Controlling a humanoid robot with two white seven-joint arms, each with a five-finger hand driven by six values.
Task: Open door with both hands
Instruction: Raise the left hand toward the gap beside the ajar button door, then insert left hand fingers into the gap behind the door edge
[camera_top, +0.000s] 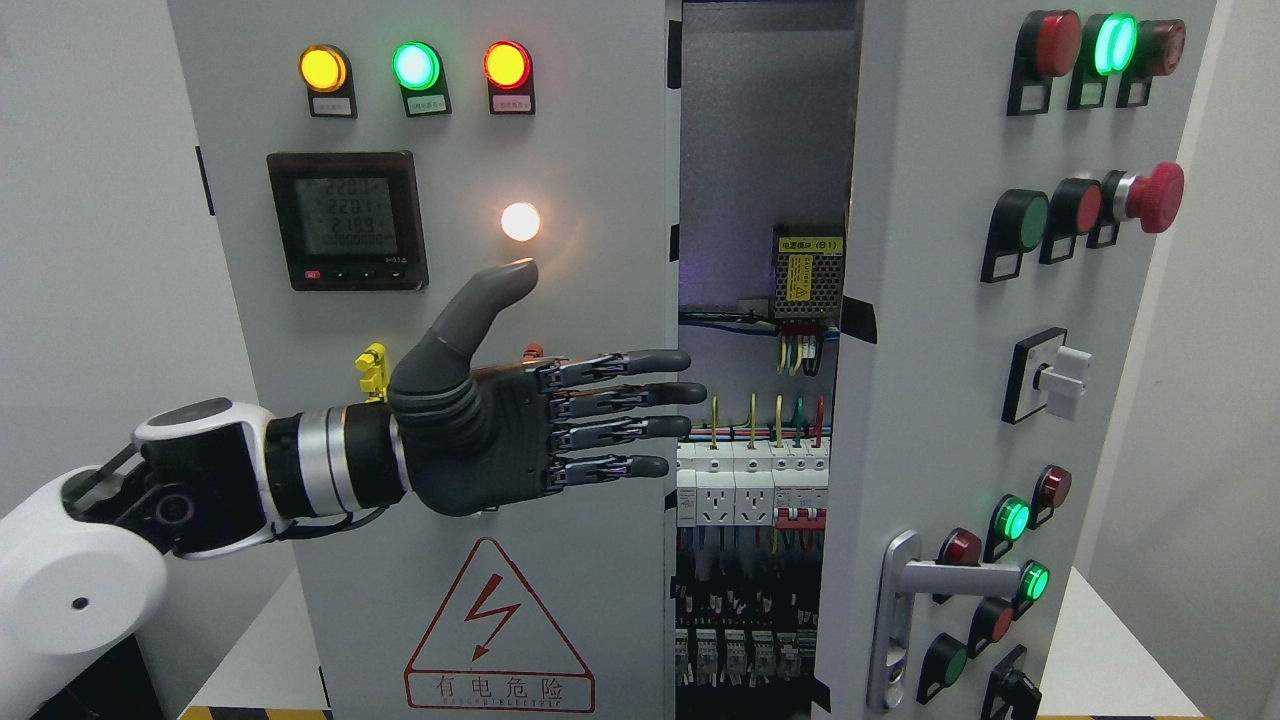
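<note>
A grey electrical cabinet fills the view. Its right door (940, 330) stands swung outward, showing the inside wiring and breakers (750, 480). The door carries a silver lever handle (915, 585) low down. The left panel (560, 300) stays flat and closed. My left hand (560, 420) comes in from the lower left and is held flat in front of the left panel, fingers (630, 400) straight and pointing right, tips at the panel's right edge by the gap. It holds nothing. The right hand is out of view.
The left panel has three lit lamps (415, 65), a digital meter (347, 220), a white lamp (520, 221) and a red hazard triangle (498, 625). The open door carries buttons, a red emergency stop (1155, 197) and a rotary switch (1060, 375). White walls stand on both sides.
</note>
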